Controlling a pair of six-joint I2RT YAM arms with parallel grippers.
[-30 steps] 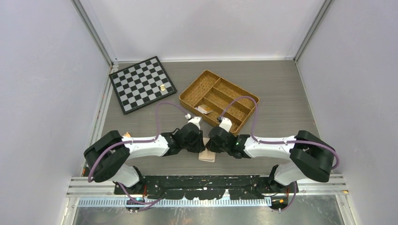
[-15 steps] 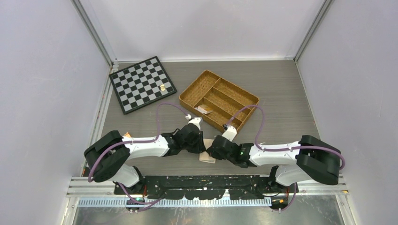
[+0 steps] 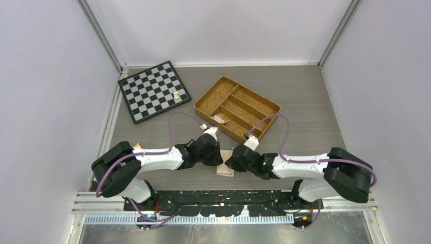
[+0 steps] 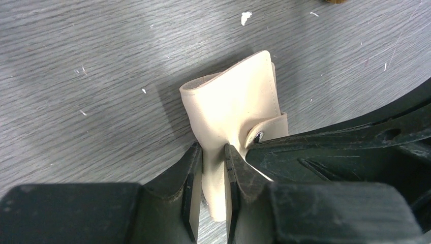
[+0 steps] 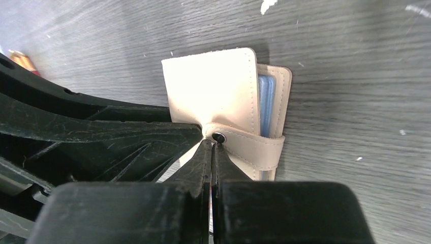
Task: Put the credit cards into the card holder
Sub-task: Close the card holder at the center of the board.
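Note:
The peach-beige card holder lies folded on the table between both wrists, near the front edge. In the left wrist view the card holder bulges slightly, and my left gripper is shut on its near edge, one finger on each side. My right gripper is shut with nothing between its tips, which rest against the snap on the tab of the card holder. A blue credit card shows edge-on inside the fold. No other card is in view.
A woven wicker tray stands behind the grippers, with a small packet in one compartment. A chessboard carrying a small gold piece lies at the back left. Walls enclose the table on three sides.
The right arm has swung its wrist nearer the front edge, its tips staying at the card holder. The left gripper has held its place and its grip.

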